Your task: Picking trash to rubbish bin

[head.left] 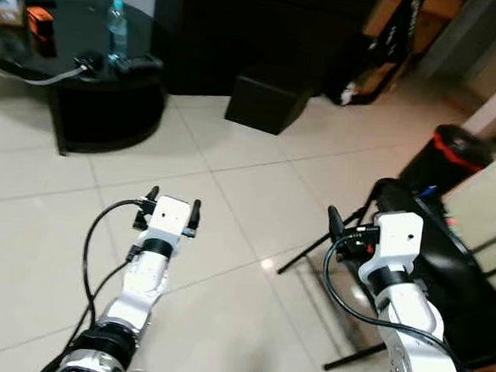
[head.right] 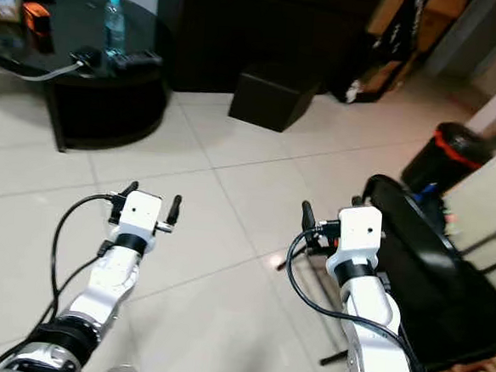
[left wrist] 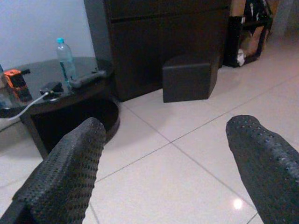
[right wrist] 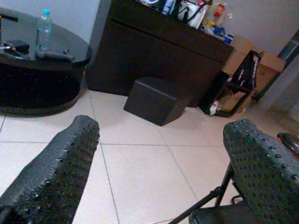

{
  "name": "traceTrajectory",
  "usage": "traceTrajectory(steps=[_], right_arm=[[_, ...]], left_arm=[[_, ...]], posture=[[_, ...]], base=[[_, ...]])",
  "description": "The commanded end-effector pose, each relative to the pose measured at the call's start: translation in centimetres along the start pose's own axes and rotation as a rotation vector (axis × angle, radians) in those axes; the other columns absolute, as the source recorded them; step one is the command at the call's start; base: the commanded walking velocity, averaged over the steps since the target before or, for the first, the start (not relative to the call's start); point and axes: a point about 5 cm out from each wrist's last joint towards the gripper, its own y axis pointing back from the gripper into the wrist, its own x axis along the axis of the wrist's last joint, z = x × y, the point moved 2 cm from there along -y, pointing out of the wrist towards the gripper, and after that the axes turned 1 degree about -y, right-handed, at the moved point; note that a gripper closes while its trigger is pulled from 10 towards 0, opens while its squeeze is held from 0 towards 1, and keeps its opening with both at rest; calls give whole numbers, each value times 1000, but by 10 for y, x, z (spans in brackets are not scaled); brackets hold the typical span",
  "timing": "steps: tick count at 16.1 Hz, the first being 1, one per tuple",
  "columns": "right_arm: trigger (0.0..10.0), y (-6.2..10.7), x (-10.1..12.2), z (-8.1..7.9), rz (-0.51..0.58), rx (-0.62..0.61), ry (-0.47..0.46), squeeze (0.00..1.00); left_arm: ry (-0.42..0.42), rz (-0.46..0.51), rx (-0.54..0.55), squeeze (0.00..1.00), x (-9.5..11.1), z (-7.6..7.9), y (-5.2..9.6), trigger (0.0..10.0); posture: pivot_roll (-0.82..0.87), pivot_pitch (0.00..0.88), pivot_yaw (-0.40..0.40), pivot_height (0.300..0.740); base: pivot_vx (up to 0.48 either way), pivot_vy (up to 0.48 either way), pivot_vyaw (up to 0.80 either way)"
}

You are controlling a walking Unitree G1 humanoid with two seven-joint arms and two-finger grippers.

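A clear plastic bottle (head.left: pixel 116 28) with a blue cap stands upright on the round black table (head.left: pixel 146 64) at the far left. A black rubbish bin (head.left: pixel 453 153) with a red band stands at the far right by the wall. My left gripper (head.left: pixel 175 200) is held over the tiled floor, open and holding nothing. My right gripper (head.left: pixel 358 212) is also open and holding nothing, raised beside a black folding chair (head.left: pixel 435 254). In the left wrist view the bottle (left wrist: pixel 65 58) is far ahead, beyond the wide-apart fingers (left wrist: pixel 70 172). The right wrist view also looks towards the bottle (right wrist: pixel 43 28).
A black cube stool (head.left: pixel 267 98) sits on the floor before a dark cabinet (right wrist: pixel 159 46). An orange device (head.left: pixel 40 20), a remote and a cabled phone lie on the table. Cardboard boxes (right wrist: pixel 254 51) stand at the back right. Pale tiled floor (head.left: pixel 232 176) stretches ahead.
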Motion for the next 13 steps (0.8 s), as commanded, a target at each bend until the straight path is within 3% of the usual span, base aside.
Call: traceTrajectory(steps=[1,3,8,10,13], right_arm=[[10000,2,-3,6,-11,-3,8,0],[10000,2,-1,4,6,-17,-6,0],[10000,8,-1,7,74,-212,-74,0],[10000,12,-3,5,85,-259,-89,0],[10000,16,-3,7,89,-271,-82,0]], left_arm=[[16,6,-17,0,1,11,2,10000],[1,25,-56,0,6,12,-2,10000],[-77,155,-232,0,51,20,-32,10000],[-104,162,-268,0,53,20,-34,10000],[-116,150,-266,0,44,20,-28,10000]], posture=[[296,43,-299,740],[292,39,-251,740],[244,48,-47,740],[224,45,-3,740],[222,44,-16,740]], base=[[0,0,0],[0,0,0],[0,0,0],[0,0,0],[0,0,0]])
